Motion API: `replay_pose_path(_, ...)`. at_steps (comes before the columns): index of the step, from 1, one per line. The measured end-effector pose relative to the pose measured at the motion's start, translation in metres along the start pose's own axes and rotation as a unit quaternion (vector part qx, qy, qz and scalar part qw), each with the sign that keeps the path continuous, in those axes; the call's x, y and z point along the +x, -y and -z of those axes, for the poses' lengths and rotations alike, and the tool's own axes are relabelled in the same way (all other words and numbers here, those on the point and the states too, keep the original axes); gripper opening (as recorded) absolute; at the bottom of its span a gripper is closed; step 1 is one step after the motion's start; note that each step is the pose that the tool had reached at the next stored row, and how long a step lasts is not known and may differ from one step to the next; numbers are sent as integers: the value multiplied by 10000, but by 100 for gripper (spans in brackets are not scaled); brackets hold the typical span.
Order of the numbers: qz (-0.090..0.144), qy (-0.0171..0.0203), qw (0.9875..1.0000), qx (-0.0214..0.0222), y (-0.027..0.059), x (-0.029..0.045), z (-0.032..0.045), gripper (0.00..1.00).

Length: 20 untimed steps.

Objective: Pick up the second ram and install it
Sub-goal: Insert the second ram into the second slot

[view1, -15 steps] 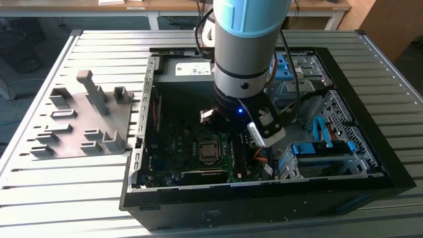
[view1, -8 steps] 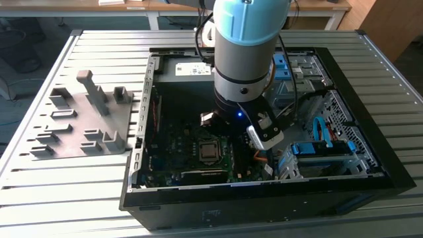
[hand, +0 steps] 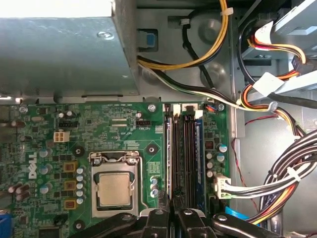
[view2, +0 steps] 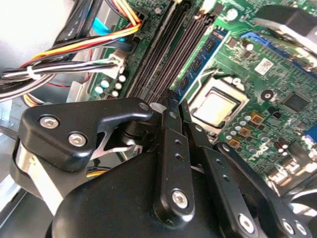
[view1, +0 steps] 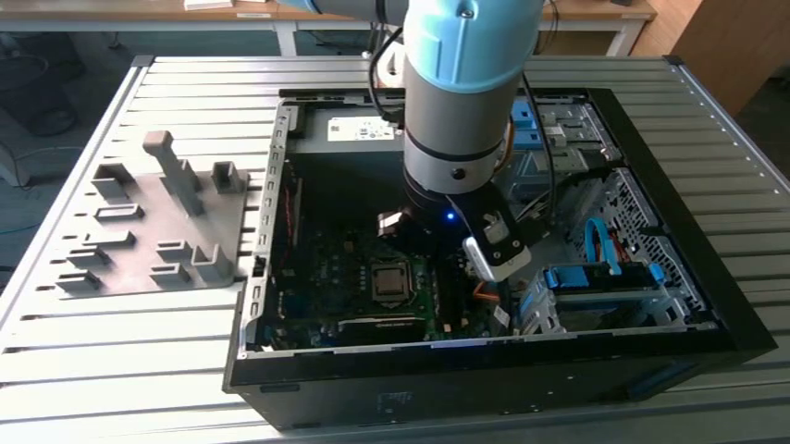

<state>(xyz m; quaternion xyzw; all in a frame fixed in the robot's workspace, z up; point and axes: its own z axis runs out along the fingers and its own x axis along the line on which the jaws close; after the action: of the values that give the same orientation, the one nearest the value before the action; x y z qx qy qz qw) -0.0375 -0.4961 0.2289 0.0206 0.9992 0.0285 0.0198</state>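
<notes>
Your hand [view2: 177,103] is pinched almost shut, apparently on the middle of the ram [view2: 199,60], which stands on edge beside the empty slots [view2: 159,52], on the CPU [view2: 214,106] side. Treat it as light, stiff and brittle: hold its long edges, never the chips. Cables [view2: 74,49] crowd one side; your free room is overhead

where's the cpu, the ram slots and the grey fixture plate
cpu [hand: 115,191]: first wrist view, centre of metal lid
ram slots [hand: 189,148]: first wrist view, middle of one black slot
grey fixture plate [view1: 124,273]: exterior view, bare flat base
</notes>
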Motion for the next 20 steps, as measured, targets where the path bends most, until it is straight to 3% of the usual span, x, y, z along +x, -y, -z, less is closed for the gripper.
replay_pose_path(6, 2, 2, 10000, 39, -17, -9, -30, 14)
replay_pose_path(15, -96, 7, 9999, 50, -18, -44, -59, 14)
replay_pose_path(20, -118, 11, 9999, 93, -17, -50, -72, 14)
